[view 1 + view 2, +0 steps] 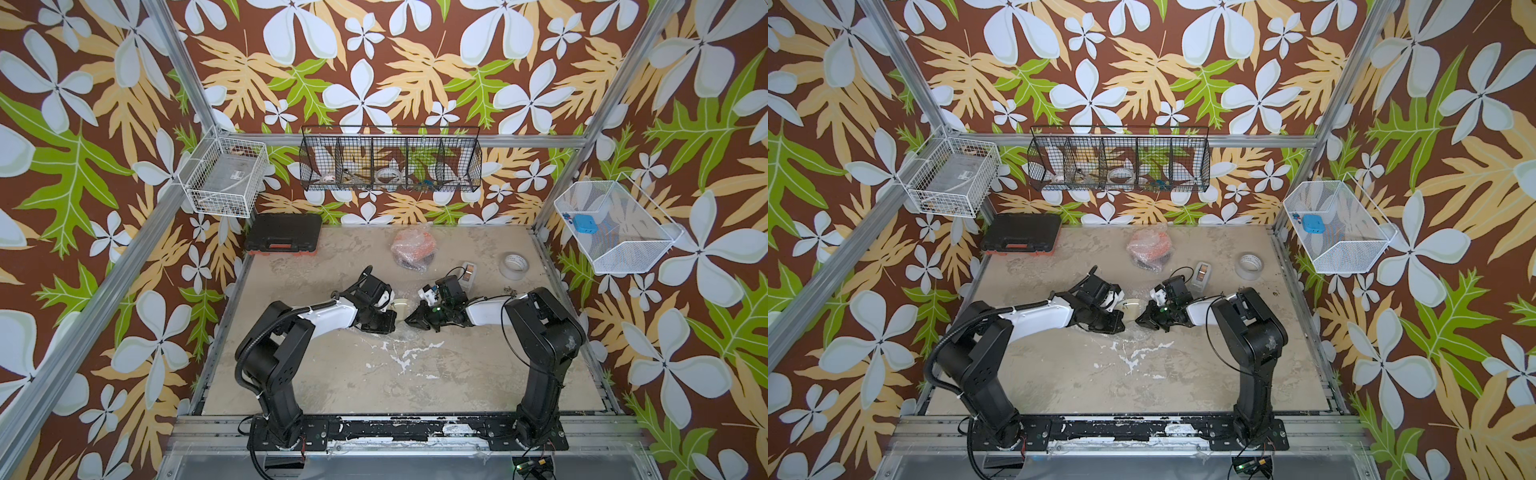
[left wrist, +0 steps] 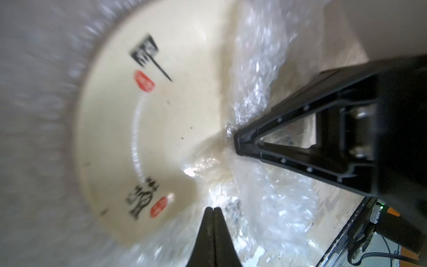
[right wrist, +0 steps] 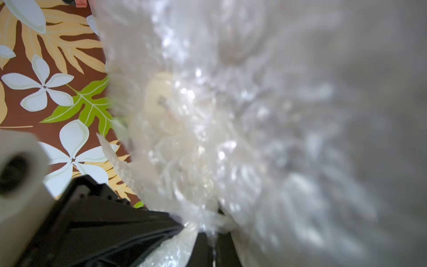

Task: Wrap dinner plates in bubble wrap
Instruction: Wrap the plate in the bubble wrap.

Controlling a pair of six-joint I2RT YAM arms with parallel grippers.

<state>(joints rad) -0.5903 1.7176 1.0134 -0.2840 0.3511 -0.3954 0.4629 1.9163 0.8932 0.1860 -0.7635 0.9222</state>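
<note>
1. Leaf-and-flower wallpaper closes in a mottled beige bench (image 1: 332, 386) on three sides, and both arms reach in to its middle.
2. The left gripper (image 2: 213, 209) has its jaws pressed flat together. Its tip sits at a crumpled edge of the bubble wrap (image 2: 265, 81). I cannot tell whether a thin fold is caught between the jaws.
3. The right gripper (image 2: 238, 141) is closed as well and pinches a fold of that wrap, with taut creases running out from its tip. In the right wrist view the sheet passes between its fingers (image 3: 202, 249).
4. In both top views the two grippers point at each other, tips near but apart.
5. The cream plate (image 2: 161, 115) lies between them at the middle of the bench. It bears black brush marks and red seals. The wrap shows around its rim and is drawn over the side next to the right gripper.
6. The orange plate (image 1: 415, 247), bundled in its own bubble wrap, sits near the middle of the back edge. Something dark shows beneath it, too small to identify.
7. A tape dispenser (image 1: 469, 274) and a white tape roll (image 1: 514, 266) stand toward the right edge, and a black case (image 1: 284, 237) fills the back left corner.
8. Three wire baskets hang on the walls: a white basket (image 1: 226, 178) on the left, a black basket (image 1: 390, 166) at the back and a white mesh basket (image 1: 615, 228) on the right.
</note>
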